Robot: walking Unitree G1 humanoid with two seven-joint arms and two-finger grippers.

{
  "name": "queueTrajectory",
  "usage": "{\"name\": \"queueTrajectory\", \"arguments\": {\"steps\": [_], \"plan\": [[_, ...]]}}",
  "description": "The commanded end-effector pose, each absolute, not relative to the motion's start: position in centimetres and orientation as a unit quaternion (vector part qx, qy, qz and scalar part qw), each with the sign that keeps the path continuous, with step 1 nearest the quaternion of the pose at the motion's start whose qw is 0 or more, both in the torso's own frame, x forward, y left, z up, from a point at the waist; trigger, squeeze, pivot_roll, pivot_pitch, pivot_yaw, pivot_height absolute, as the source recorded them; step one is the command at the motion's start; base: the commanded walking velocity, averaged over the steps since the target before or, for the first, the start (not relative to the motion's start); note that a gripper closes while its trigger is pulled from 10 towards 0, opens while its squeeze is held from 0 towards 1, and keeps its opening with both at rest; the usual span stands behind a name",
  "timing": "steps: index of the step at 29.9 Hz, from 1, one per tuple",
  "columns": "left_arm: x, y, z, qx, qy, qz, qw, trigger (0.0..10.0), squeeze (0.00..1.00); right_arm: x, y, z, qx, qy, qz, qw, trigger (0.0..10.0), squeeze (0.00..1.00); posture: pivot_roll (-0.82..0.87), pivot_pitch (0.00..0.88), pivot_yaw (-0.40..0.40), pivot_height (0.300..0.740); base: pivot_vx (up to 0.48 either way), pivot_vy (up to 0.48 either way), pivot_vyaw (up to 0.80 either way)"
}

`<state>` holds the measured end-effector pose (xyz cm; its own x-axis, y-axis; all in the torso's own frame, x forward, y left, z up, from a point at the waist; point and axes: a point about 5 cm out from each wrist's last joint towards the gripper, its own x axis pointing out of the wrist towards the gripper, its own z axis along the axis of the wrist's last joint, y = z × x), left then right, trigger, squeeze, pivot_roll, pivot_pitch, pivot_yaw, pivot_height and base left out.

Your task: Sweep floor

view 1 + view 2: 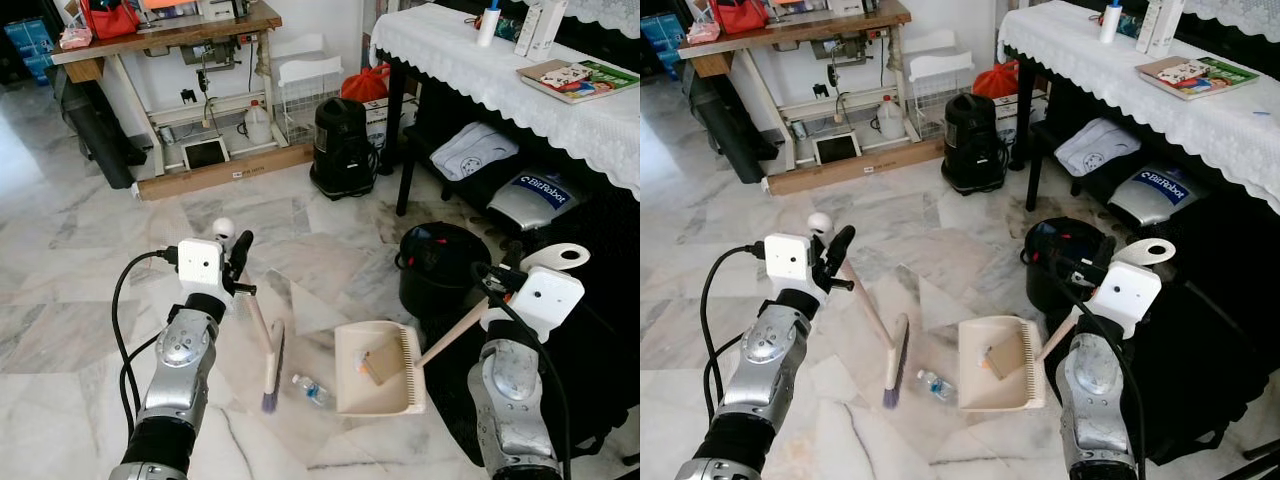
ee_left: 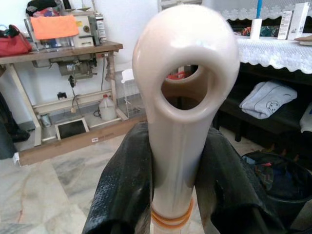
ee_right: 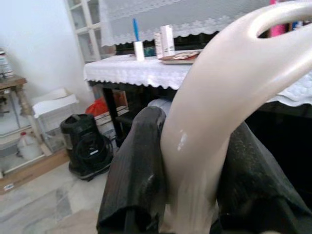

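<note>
1. Left gripper (image 1: pixel 240 262) clenched on the broom (image 1: pixel 272 362) handle; in the wrist view both black fingers (image 2: pixel 122 190) press against the cream shaft just under its hanging loop.
2. Broom slants down from the gripper to the marble floor (image 1: pixel 90 250); its purple bristles touch the floor just beside the dustpan (image 1: pixel 375 368).
3. Right gripper (image 1: pixel 497 283) grasping the dustpan handle; fingers (image 3: pixel 139 170) wrap the cream handle below its loop.
4. Dustpan sits flat on the floor between the two arms, its open mouth towards the broom. Inside it: one brown piece of card or paper, lying near the comb edge.
5. Small plastic bottle (image 1: pixel 312 390) lies on its side on the floor between the bristles and the dustpan mouth, outside the pan.
6. Black bin (image 1: pixel 440 265) stands on the floor near the table (image 1: pixel 470 70) leg, just behind the dustpan; contents dark, cannot tell.
7. Black vacuum (image 1: pixel 342 148) stands further back, by the wooden bench (image 1: pixel 170 35).
</note>
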<state>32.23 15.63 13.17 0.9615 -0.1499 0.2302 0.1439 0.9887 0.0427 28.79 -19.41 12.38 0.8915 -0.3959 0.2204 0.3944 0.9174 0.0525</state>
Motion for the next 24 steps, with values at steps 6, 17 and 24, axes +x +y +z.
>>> {"name": "queueTrajectory", "arguments": {"steps": [6, 17, 24], "plan": [[32.42, 15.49, 14.99, 0.025, -0.163, -0.07, 0.984, 10.0, 0.0, 28.95, -19.25, 14.25, -0.002, -0.144, -0.189, 0.971, 10.0, 0.0, -0.12, 0.0, 0.015, 0.74, 0.0, 0.0, 0.62], [32.62, 15.47, 15.27, 0.029, -0.165, -0.067, 0.984, 10.0, 0.0, 29.2, -19.32, 14.53, 0.002, -0.137, -0.189, 0.972, 10.0, 0.0, -0.1, 0.0, 0.011, 0.74, 0.0, 0.0, 0.8], [32.54, 16.03, 15.44, 0.04, -0.166, -0.062, 0.983, 10.0, 0.0, 29.4, -19.09, 14.72, 0.004, -0.136, -0.183, 0.974, 10.0, 0.0, -0.1, 0.0, 0.014, 0.74, 0.0, 0.0, 0.8]]}}
